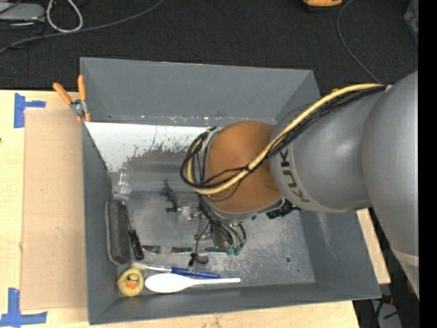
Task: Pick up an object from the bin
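Camera view: the gripper (pixel 208 243) is low over the bin floor, just above the white spoon (pixel 184 283) in the picture.
Gripper state: tucked under the wrist's orange cover (pixel 239 162); I cannot tell whether it is apart or together, and I cannot tell what it is over.
Arm: the grey arm (pixel 341 156) comes in from above and right of the white spoon, with a yellow-and-black cable (pixel 307 118) running along it and looping round the cover.
Nearest things: a blue pen (pixel 191 272) lies just above the white spoon, nearly parallel to it, between spoon and gripper.
Yellow thing: a small round yellow thing (pixel 130 282) sits at the spoon's bowl end, just beside it.
Long dark thing: a long dark thing (pixel 121 227) lies up and left of the spoon, against the bin's left wall.
Clear thing: a small clear thing (pixel 123 183) lies further up from there.
Surface: the bin (pixel 198 65) is grey metal; its floor (pixel 273 251), right of the spoon, is scuffed and speckled pale.
Room: beyond the bin's far rim, well above the spoon, is a dark floor (pixel 205 19) with a white cable (pixel 65 9) looped on it.
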Controlling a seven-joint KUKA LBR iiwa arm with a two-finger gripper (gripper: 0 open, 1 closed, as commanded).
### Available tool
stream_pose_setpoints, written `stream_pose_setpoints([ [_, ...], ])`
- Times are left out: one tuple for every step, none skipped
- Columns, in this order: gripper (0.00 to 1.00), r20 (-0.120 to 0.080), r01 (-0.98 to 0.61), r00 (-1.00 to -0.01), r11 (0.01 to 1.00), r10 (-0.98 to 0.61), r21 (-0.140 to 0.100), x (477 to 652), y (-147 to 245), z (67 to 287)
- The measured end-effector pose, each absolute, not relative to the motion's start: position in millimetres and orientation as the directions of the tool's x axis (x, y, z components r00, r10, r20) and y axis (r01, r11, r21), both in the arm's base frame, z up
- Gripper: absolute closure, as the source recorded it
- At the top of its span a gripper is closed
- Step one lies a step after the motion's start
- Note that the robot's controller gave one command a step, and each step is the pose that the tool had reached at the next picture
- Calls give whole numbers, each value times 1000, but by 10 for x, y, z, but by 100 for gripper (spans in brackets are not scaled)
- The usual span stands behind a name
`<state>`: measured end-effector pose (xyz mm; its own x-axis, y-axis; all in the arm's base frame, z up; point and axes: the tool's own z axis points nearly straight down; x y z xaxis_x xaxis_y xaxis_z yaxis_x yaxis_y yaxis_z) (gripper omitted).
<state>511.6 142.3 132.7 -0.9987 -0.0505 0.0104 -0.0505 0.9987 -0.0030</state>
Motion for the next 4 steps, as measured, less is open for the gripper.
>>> stream_pose_setpoints([
  [0, -14, -45, -999, 999, -45, 7, 4781, 1249, 683],
  [100, -4, -113, -994, 994, -113, 2, 4737, 1415, 695],
  [100, -4, -113, -994, 994, -113, 2, 4736, 1414, 699],
  [100, 3, -110, -994, 994, -110, 1, 4718, 1410, 971],
])
